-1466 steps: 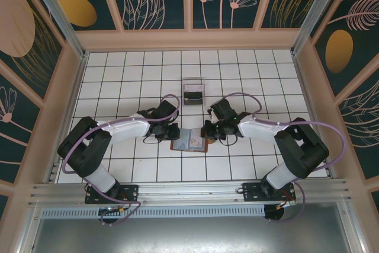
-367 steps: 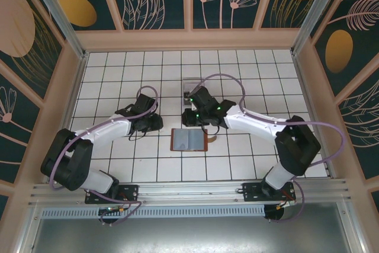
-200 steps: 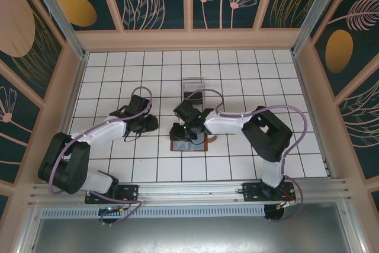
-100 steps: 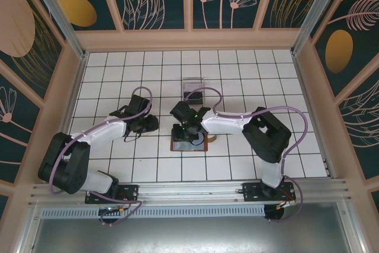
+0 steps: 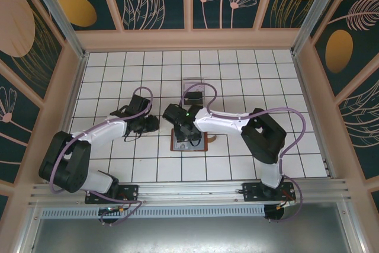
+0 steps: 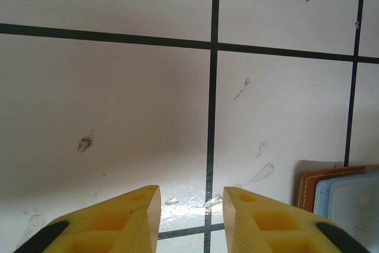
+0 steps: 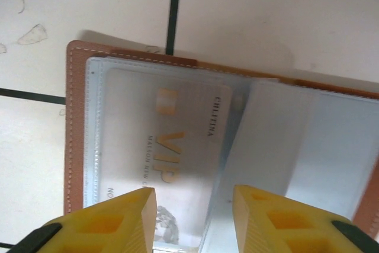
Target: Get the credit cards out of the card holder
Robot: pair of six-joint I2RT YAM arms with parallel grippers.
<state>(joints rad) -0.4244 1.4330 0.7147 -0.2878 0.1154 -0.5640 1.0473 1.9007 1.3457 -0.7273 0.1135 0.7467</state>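
The right gripper, part-open and empty, hovers with the credit card in the card holder just ahead of its fingertips, positioned for extraction; the left gripper stands aside, narrowly parted, empty.

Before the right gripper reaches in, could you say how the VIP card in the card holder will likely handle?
The VIP card looks thin and flat, so probably light and fairly stiff. It lies under a glossy clear sleeve, so it may stick, and the card holder might slide along.
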